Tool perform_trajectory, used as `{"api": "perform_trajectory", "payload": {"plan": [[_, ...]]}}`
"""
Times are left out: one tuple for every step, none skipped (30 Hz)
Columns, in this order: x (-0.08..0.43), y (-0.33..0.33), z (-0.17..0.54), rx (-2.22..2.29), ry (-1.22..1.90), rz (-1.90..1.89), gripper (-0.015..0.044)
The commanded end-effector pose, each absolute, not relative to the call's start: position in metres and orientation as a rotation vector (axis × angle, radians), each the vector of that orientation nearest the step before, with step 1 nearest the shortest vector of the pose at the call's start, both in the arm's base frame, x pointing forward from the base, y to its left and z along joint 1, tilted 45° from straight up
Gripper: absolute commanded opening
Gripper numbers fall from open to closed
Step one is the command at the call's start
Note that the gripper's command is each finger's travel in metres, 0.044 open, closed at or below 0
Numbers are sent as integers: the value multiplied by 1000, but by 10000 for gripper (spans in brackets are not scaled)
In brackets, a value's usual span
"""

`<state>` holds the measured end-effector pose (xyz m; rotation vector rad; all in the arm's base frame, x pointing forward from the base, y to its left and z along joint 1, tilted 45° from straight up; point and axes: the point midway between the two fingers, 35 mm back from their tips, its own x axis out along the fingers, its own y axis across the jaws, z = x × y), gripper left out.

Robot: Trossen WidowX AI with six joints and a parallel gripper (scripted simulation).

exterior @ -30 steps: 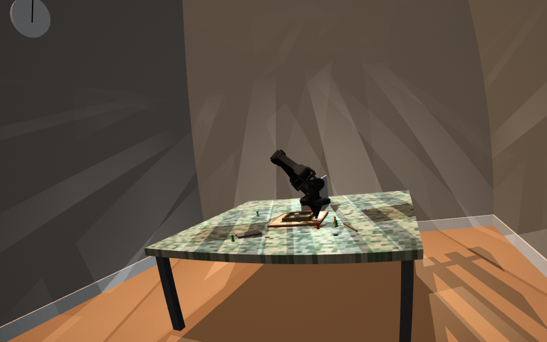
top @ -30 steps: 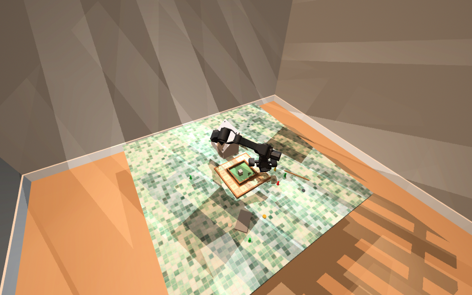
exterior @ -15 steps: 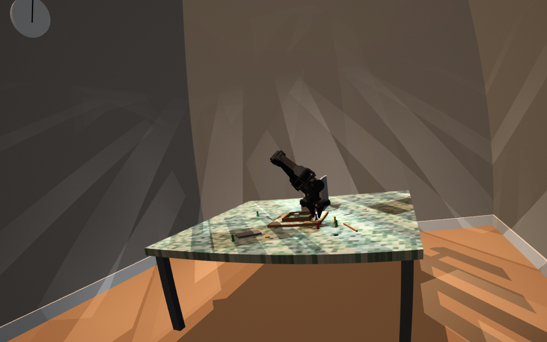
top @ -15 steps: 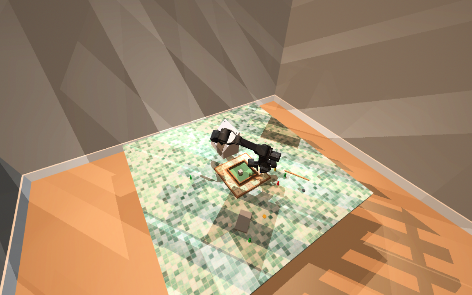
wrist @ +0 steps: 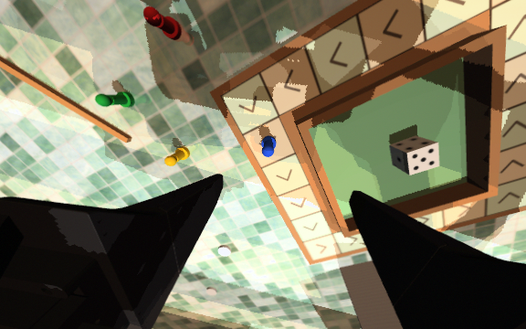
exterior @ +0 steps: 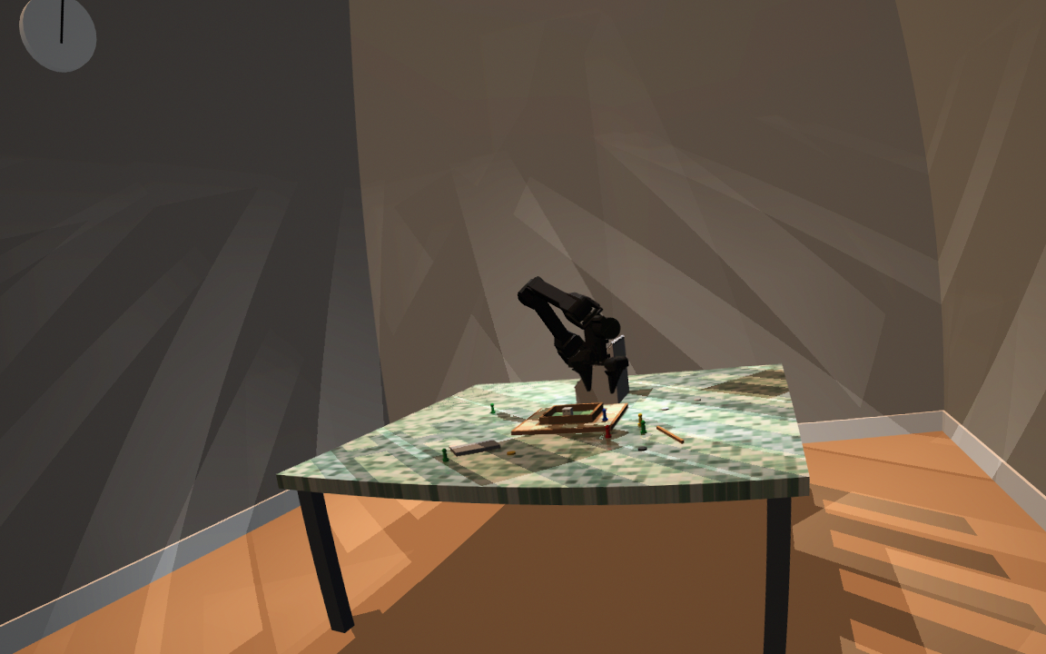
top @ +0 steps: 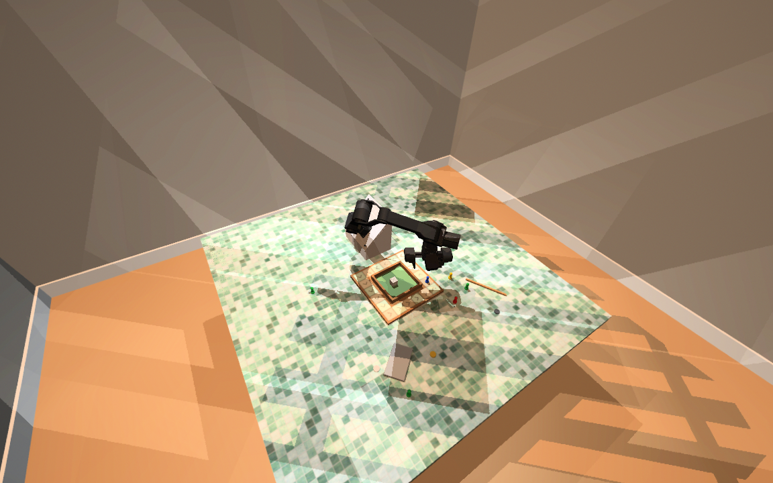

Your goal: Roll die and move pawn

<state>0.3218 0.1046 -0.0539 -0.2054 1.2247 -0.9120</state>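
The blue pawn [top: 427, 280] [exterior: 604, 415] [wrist: 268, 146] stands upright on the board [top: 398, 309] [exterior: 523, 429] [wrist: 393, 29], on the square beside a corner square. The white die [top: 393, 281] [exterior: 567, 411] [wrist: 420, 155] lies in the dice tray [top: 381, 290] [exterior: 569, 420] [wrist: 498, 114]. Its top face shows five pips in the wrist view. My gripper [top: 424, 265] [exterior: 600, 389] [wrist: 286, 187] is wide open and empty, above the board near the blue pawn and apart from it.
Beside the board stand a red pawn [top: 455, 299] [wrist: 167, 25], a green pawn [top: 466, 287] [wrist: 119, 99] and a yellow pawn [top: 450, 276] [wrist: 178, 155]. A thin stick [top: 485, 287] [wrist: 53, 91] lies beyond them. A flat grey block [top: 398, 366] and an orange disc [top: 432, 354] lie farther off.
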Motion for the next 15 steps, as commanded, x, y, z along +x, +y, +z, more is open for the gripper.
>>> {"api": "perform_trajectory", "payload": {"plan": [[291,110,-16,-291,1274,-829,440],[280,108,-7,-320,1291,-806,440],[269,106,2,-349,1308,-783,440],[258,103,11,-379,1324,-760,440],[247,100,19,-408,1340,-737,440],[236,96,26,-438,1356,-714,440],[225,92,33,-467,1371,-691,440],[214,88,39,-497,1386,-668,440],[251,101,18,-400,1331,-741,440],[251,101,18,-400,1331,-741,440],[251,101,18,-400,1331,-741,440],[251,101,18,-400,1331,-741,440],[251,101,18,-400,1331,-741,440],[251,101,18,-400,1331,-741,440],[251,101,18,-400,1331,-741,440]]}}
